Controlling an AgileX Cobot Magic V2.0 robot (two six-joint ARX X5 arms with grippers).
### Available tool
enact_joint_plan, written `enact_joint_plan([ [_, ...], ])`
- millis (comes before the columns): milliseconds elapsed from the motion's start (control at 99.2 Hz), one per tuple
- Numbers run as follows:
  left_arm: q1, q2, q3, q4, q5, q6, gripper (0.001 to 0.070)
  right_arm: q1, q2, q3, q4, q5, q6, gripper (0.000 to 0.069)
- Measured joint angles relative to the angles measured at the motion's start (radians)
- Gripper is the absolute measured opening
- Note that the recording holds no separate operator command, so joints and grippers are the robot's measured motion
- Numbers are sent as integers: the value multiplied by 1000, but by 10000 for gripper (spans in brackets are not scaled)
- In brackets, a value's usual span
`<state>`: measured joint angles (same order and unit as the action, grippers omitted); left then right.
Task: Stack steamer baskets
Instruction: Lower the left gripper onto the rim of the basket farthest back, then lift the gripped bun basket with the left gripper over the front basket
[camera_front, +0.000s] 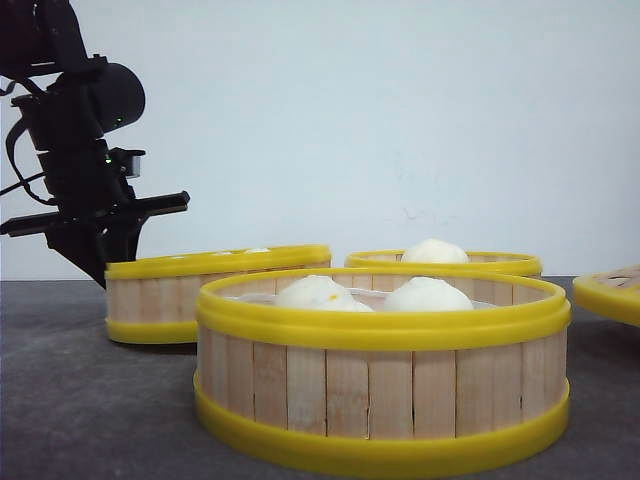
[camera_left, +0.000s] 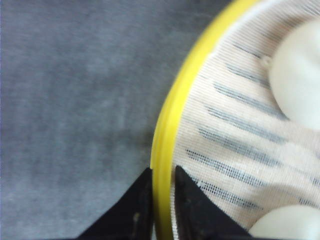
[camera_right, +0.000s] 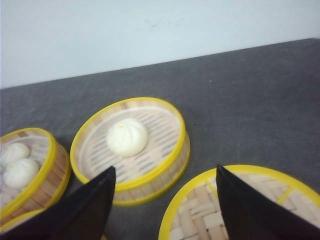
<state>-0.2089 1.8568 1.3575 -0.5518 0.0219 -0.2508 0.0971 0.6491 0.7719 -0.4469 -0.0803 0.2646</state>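
Three steamer baskets with pale slats and yellow rims show in the front view. The nearest basket (camera_front: 380, 400) holds three white buns. A second basket (camera_front: 215, 295) sits back left, and a third basket (camera_front: 445, 262) with one bun stands behind the nearest. My left gripper (camera_left: 162, 172) is shut on the yellow rim (camera_left: 167, 120) of the back-left basket, one finger outside and one inside on its white cloth liner. My right gripper (camera_right: 165, 172) hangs open above the one-bun basket (camera_right: 130, 145) and a woven-topped, yellow-rimmed round piece (camera_right: 240, 210), holding nothing.
The dark grey tabletop (camera_front: 80, 400) runs back to a white wall. The woven-topped piece (camera_front: 610, 292) lies at the right edge of the front view. My left arm (camera_front: 90, 190) stands over the table's left side. The two-bun basket (camera_right: 30, 165) lies beside the one-bun basket.
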Motion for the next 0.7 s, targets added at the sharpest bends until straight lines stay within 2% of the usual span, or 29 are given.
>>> enact_joint_plan([
  [202, 3, -58, 15, -2, 26, 1, 30, 3, 6, 0, -13, 1, -11, 395],
  [282, 15, -142, 15, -19, 65, 23, 30, 3, 3, 0, -13, 3, -23, 395],
  [444, 35, -343, 16, -27, 209, 42, 29, 3, -14, 0, -13, 5, -30, 395],
  [565, 34, -468, 24, -71, 230, 66, 28, 3, -24, 0, -13, 5, -32, 395],
  [696, 26, -526, 24, -158, 269, 88, 28, 3, -48, 0, -13, 4, -32, 395],
])
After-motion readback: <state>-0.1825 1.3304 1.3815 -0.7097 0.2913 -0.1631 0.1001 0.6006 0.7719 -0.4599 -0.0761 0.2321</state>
